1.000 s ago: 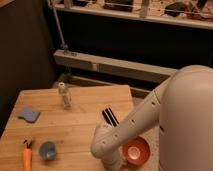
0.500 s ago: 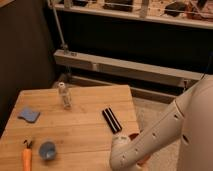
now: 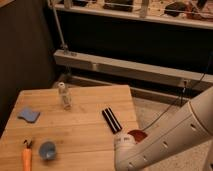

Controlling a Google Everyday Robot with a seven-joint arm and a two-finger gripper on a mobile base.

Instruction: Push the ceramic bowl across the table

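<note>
No text, label or number can be read anywhere.

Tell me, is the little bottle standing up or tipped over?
Standing up: the bottle is upright on the table. The gripper is in view at the bottom of the image.

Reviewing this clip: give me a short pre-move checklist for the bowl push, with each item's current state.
1. Ceramic bowl on the table: ok, at the right edge, mostly hidden by the arm.
2. Hand in view: ok, it is at the bottom of the image.
3. Hand contact with bowl: cannot tell.
4. Push path leftward: not ok, black bar lies right beside the bowl.
5. Blue cup and bottle apart from bowl: ok.
</note>
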